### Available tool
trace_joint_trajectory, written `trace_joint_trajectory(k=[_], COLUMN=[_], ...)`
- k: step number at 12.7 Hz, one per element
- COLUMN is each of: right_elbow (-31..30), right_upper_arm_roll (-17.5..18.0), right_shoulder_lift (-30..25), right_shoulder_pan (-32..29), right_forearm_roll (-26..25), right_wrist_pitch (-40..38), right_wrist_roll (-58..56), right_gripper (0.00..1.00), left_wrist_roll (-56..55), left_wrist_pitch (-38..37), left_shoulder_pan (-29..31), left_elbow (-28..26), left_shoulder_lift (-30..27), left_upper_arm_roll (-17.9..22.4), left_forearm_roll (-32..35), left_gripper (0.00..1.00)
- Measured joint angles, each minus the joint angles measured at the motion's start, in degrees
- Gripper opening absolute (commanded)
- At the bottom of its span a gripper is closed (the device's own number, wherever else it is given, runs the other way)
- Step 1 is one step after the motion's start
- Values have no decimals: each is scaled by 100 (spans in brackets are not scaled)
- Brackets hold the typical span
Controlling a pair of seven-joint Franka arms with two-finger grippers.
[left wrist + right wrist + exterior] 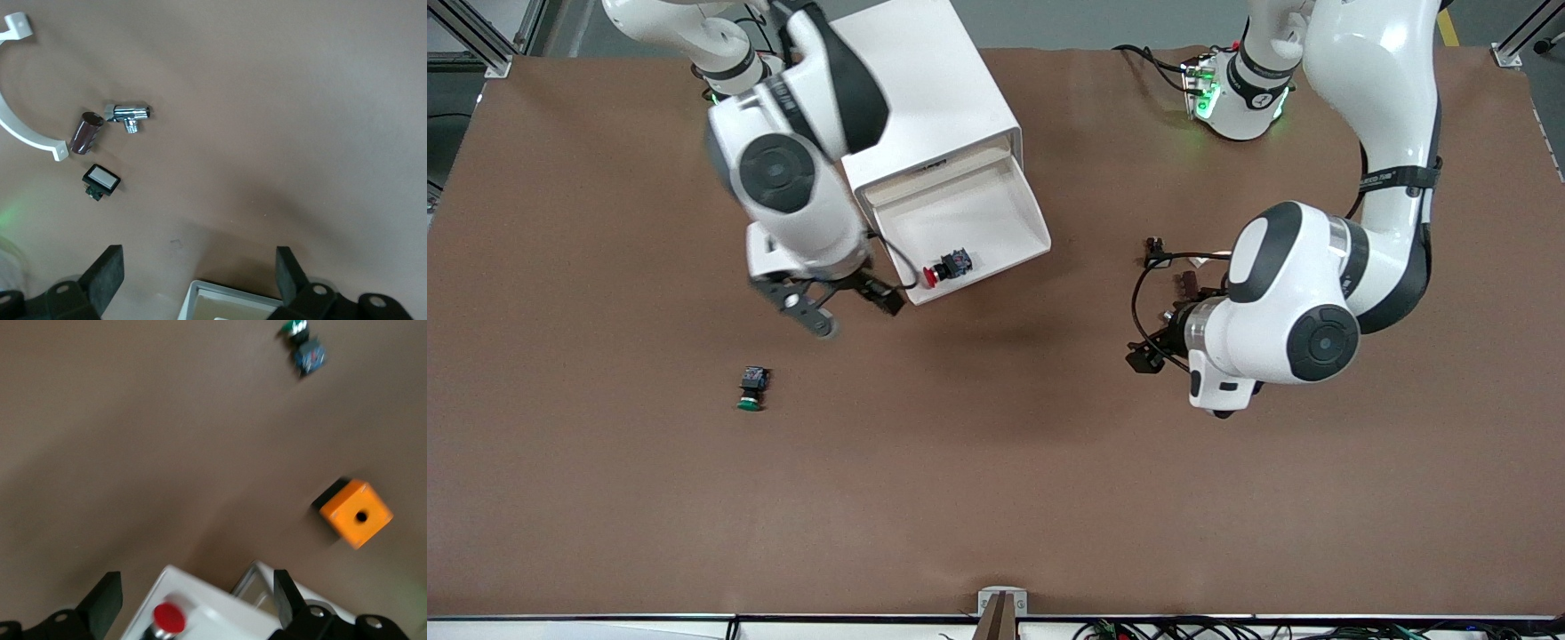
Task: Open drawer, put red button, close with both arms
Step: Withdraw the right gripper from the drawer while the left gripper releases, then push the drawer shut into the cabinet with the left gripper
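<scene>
Already the drawer [969, 218] stands pulled out of the cabinet [925, 89], and the red button [950, 267] lies on its side inside it, close to the low front wall. So opening and placing look done; what is left, by my reading, is the closing push with both arms.

The right tool [845, 302] hangs over the worktop [996, 498] just beside the drawer's front corner, toward the right arm's end. Its fingers [107, 600] are spread with nothing between them; the right wrist view looks down past them onto the red cap and the drawer's corner.

The left tool [1152, 342] hovers over bare worktop well apart from the drawer, toward the left arm's end. Its fingers [110, 273] are also spread and empty, with a drawer corner just showing between them in the left wrist view.

A green button [752, 389] lies nearer the camera than the right tool. An orange box [355, 513] shows only in the right wrist view; the right arm hides it from the front. A small chrome fitting [128, 113], a brown cylinder [87, 132] and a small black switch [101, 180] lie near the left tool, half hidden by the arm in the front view. The cabinet's other drawers cannot be made out.
</scene>
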Motion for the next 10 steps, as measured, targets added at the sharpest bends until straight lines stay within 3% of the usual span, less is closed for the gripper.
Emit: trace_joint_trajectory(k=[10], right_elbow=[20], right_upper_arm_roll=[-64], right_shoulder_lift=[-320], right_shoulder_pan=[-2967], right_forearm_roll=[-500], right_wrist_pitch=[-600], right_wrist_roll=[-5923], right_gripper=[100], left_wrist_roll=[227], left_wrist_pitch=[2139], left_shoulder_pan=[-1557], left_elbow=[-1080], left_shoulder_lift=[212], left_upper_arm_roll=[-36], left_forearm_roll=[13], left_gripper=[100])
